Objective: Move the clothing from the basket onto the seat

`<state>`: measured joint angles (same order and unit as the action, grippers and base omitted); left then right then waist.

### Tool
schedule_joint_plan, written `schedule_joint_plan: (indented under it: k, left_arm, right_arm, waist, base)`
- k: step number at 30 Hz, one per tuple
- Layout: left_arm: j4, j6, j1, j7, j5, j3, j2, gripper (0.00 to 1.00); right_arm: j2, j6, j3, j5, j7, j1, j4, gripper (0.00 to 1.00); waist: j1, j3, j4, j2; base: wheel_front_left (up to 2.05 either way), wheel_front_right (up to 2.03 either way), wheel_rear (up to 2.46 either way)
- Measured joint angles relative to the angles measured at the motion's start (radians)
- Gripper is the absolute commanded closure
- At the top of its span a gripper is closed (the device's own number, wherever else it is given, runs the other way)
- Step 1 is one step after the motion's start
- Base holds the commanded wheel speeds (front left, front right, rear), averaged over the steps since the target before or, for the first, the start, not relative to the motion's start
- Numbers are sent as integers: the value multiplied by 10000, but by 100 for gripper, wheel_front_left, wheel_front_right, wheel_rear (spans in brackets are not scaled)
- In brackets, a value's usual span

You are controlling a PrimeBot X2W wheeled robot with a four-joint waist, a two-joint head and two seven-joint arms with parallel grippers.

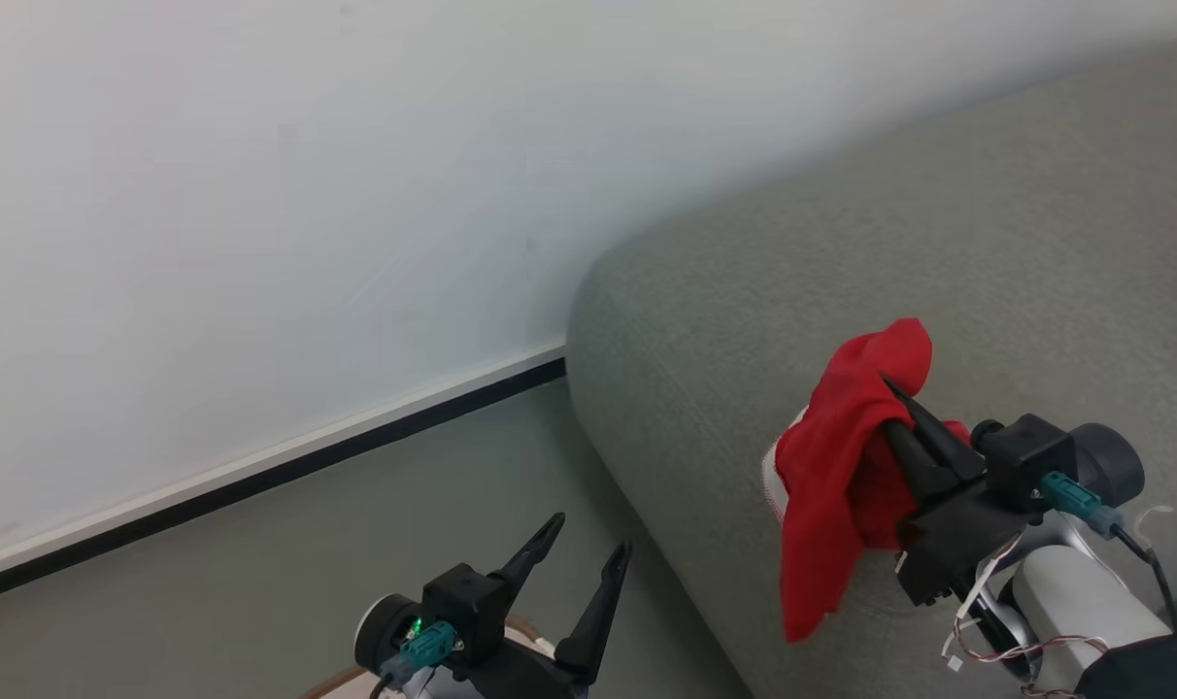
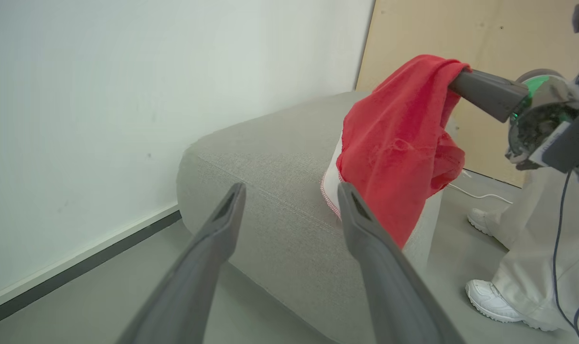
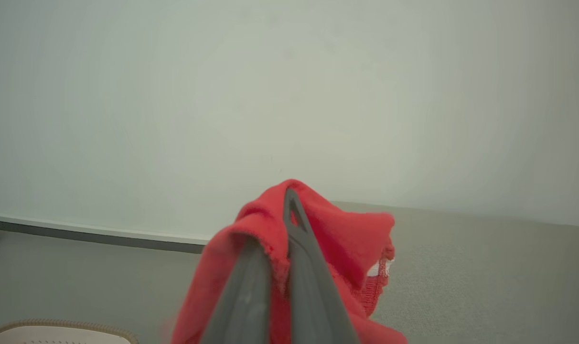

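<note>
A red piece of clothing with white trim hangs from my right gripper, which is shut on it just above the rounded front edge of the grey seat. The cloth's lower end hangs free in the air. In the right wrist view the two fingers of the right gripper are pressed together with the clothing bunched over them. My left gripper stands open and empty, high over the floor left of the seat. A bit of the basket and its brown rim shows at the bottom.
A white wall with a dark baseboard runs behind the seat. In the left wrist view a person's legs in white trousers and white shoes stand beyond the seat, before a plywood board.
</note>
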<state>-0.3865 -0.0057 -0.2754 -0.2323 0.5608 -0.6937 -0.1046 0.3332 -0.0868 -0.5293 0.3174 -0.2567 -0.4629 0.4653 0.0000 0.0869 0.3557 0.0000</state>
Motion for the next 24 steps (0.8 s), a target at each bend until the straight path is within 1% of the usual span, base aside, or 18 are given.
schedule_joint_plan:
  k: [3, 4, 10, 16, 21, 24]
  left_arm:
    - [46, 59, 0, -73, -40, -25, 44, 0]
    - [96, 69, -1, -75, -104, -69, 81, 0]
    - [182, 71, -94, -75, -238, -182, 111, 0]
    - [529, 196, -395, -75, -541, -176, -12, 0]
    - [815, 245, -812, -67, -731, -100, -288, 0]
    - [1034, 320, -1029, 17, -819, -94, -370, 0]
  right_arm:
    - [111, 0, 75, 0, 0, -4, -65, 100]
    - [251, -4, 155, 0, 0, -21, -73, 100]
    - [516, -17, 458, 2, 0, -563, -29, 100]
    - [763, -102, 945, 96, 0, -1940, 209, 100]
    - [1049, -119, 1319, 123, 0, -3513, 800, 100]
    - [1365, -190, 1494, 79, 12, -4473, 1281, 100]
  waist:
    - [-1, -86, 354, 0]
    - [-1, -170, 551, 0]
    - [0, -635, 798, 0]
    - [0, -1200, 712, 0]
    - [1, -1735, 440, 1]
    - [1, -2060, 206, 1]
  base:
    - [0, 0, 0]
    - [0, 0, 0]
    - [0, 0, 0]
    - [0, 0, 0]
    - [0, 0, 0]
    - [0, 0, 0]
